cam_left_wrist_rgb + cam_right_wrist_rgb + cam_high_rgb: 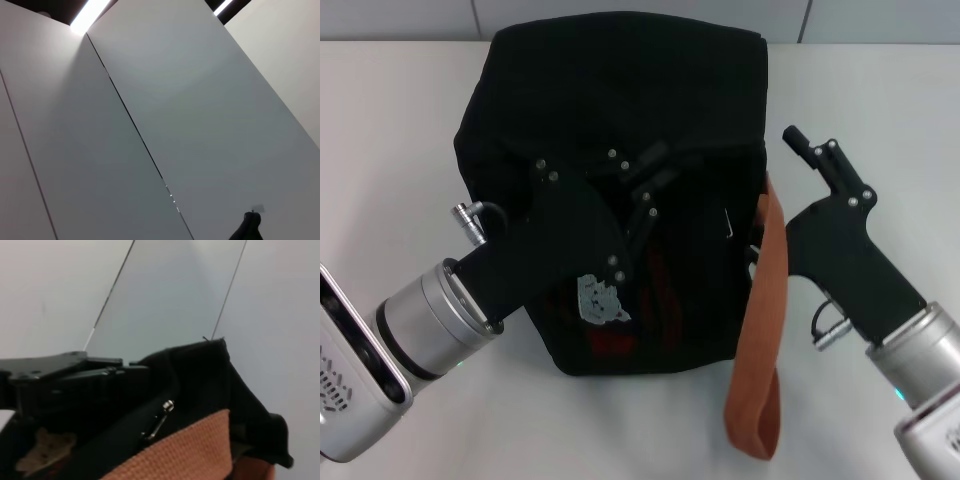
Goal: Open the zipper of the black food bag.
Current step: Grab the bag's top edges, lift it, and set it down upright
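Observation:
The black food bag (620, 90) stands upright mid-table, a white bear patch (601, 298) on its front and an orange-brown handle (765, 330) hanging down its right side. My left gripper (660, 165) reaches over the bag's top from the left and looks shut on the bag's fabric at the rim. In the right wrist view this left gripper (142, 369) meets the black rim. The zipper's silvery pull (162, 413) hangs free beside the handle (190, 450), a little away from it. My right gripper (810, 143) hovers just right of the bag's top corner, apart from it.
A white table (390, 150) surrounds the bag, with bare surface on both sides and in front. Grey wall panels (640, 15) run behind the table. The left wrist view holds mostly wall panels (200, 125), with a small black shape at the bottom right edge.

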### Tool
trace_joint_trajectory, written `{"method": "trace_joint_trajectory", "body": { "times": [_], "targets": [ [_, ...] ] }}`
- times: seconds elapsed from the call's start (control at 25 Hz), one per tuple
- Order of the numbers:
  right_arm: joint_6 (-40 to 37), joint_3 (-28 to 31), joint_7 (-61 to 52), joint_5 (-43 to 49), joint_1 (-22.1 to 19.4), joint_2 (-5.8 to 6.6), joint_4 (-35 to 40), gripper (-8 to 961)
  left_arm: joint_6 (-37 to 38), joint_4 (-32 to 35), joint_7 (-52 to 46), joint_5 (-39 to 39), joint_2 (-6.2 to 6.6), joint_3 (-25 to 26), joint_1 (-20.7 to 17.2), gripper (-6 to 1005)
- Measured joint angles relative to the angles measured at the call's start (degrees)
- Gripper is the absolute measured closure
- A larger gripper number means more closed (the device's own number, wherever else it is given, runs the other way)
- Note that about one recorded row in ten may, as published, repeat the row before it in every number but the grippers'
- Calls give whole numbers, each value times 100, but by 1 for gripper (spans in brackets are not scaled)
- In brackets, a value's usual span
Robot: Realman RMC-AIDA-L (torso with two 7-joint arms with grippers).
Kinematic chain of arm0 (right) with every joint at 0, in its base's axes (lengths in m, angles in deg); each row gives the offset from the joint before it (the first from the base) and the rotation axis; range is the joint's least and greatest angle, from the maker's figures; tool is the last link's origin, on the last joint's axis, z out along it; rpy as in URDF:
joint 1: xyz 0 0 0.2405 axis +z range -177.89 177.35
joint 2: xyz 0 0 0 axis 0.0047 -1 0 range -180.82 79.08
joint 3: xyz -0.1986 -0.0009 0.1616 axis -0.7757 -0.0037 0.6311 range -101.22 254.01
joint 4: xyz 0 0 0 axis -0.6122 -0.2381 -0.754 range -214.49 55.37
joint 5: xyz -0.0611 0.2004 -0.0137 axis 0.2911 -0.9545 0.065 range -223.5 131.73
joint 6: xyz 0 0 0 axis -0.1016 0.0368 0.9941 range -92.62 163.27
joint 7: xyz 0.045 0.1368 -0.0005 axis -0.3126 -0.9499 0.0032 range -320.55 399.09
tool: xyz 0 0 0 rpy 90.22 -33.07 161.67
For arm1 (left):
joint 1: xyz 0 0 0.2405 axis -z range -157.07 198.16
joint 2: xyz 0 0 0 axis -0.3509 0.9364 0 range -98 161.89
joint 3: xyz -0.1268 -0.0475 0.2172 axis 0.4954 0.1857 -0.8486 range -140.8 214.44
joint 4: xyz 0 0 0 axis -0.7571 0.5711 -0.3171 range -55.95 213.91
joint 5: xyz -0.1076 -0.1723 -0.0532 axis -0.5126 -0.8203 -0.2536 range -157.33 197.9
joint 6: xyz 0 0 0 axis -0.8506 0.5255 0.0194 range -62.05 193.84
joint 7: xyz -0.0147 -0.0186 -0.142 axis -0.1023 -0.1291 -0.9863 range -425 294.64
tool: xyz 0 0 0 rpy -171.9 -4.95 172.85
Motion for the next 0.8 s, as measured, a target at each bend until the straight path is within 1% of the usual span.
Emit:
{"method": "trace_joint_trajectory", "body": {
  "times": [0.08, 0.24, 0.6, 0.8],
  "targets": [
    [115, 273, 4, 13, 48, 0, -30, 119, 3, 0, 0, 0, 0, 0, -2, 910],
    [160, 442, 7, 20, 105, 1, -47, 119, 5, -1, 0, 2, 0, -1, -6, 910],
    [171, 423, 92, 52, 181, 1, -69, 118, 13, 0, 0, 2, 0, 29, -17, 910],
    [176, 438, 213, 300, 145, 1, -73, 121, 12, 4, 0, 2, 0, 36, -1, 911]
  ]
}}
